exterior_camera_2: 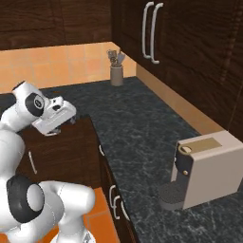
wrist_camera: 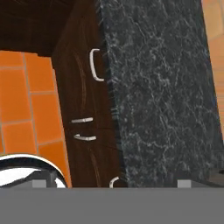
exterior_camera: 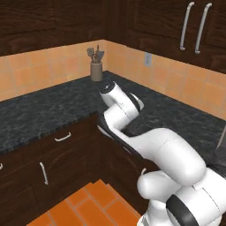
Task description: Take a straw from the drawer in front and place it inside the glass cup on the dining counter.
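Observation:
My gripper [exterior_camera_2: 71, 118] hangs above the corner of the black granite counter and faces down along the cabinet fronts. Its fingertips [wrist_camera: 39, 183] stand far apart at the bottom of the hand view, so it is open with nothing between them. Below it a dark brown drawer [wrist_camera: 83, 52] with a curved silver handle [wrist_camera: 96, 65] is shut; the same handle [exterior_camera_2: 101, 150] sits under the counter edge in the right base view. The straw is hidden. The glass cup and the dining counter are out of view.
A coffee machine [exterior_camera_2: 204, 166] stands on the granite counter [exterior_camera_2: 142, 128] at the right. A utensil holder [exterior_camera: 96, 66] sits in the back corner. Cabinet doors with vertical handles [wrist_camera: 83, 119] lie below the drawer. Another drawer handle [exterior_camera: 62, 137] is on the left run, above orange floor tiles [exterior_camera: 88, 203].

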